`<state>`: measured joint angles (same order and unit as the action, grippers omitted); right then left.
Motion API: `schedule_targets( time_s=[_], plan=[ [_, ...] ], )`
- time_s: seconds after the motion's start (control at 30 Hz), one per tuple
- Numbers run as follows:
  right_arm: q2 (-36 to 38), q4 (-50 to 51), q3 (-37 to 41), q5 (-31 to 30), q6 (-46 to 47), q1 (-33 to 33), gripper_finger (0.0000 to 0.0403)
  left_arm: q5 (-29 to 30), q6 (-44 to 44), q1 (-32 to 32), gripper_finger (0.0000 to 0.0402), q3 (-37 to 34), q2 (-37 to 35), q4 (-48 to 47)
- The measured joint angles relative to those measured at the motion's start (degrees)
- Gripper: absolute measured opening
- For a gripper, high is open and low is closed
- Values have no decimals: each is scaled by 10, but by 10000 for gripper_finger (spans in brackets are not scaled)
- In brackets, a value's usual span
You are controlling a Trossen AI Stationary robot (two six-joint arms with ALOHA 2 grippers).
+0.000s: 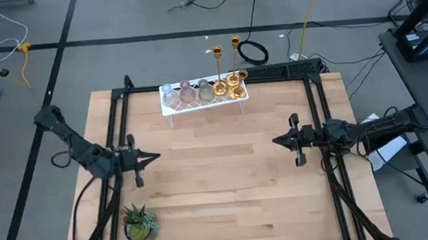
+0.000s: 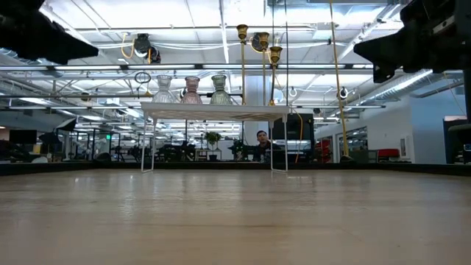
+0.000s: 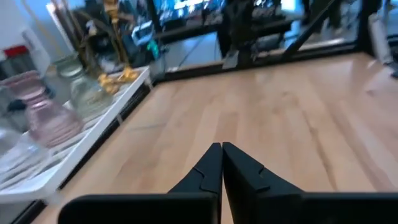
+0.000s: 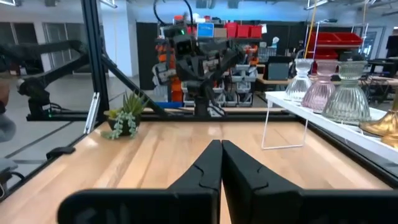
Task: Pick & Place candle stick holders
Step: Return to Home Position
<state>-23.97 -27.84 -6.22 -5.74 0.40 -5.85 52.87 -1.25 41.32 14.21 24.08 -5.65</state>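
Three stubby glass holders, clear (image 1: 168,94), pink (image 1: 186,92) and greenish (image 1: 204,90), stand on their bases on the white lattice rack (image 1: 174,108) at the table's far edge. Shiny gold holders (image 1: 232,82) with slim stems stand on the rack's right end; they also show in the low view (image 2: 263,44). My left gripper (image 1: 155,158) is shut and empty over the table's left part, pointing right. My right gripper (image 1: 275,139) is shut and empty over the right part, pointing left. Both hover well short of the rack.
A spiky green potted plant (image 1: 139,224) stands near the table's near left corner. Black frame rails (image 1: 114,136) run along the table's left, right and far sides. Bare wood lies between the two grippers. A person (image 2: 262,138) shows in the room far behind the rack.
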Motion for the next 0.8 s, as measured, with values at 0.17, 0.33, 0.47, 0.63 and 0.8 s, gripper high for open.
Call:
schedule_targets(
  time_s=[0.17,0.33,0.47,0.63,0.8],
  plan=[
    [25,-8,17,0,-3,1,0,-58,102,-44,10,-77,-34,157],
    [40,-1,20,25,-10,11,0,-131,173,-122,9,-93,-56,175],
    [51,9,20,72,-11,27,0,-188,191,-190,14,-93,-79,174],
    [63,19,21,75,-10,39,0,-329,171,-259,4,-93,-100,174],
    [70,46,21,75,8,40,0,-339,135,-306,19,-119,-100,197]
  ],
)
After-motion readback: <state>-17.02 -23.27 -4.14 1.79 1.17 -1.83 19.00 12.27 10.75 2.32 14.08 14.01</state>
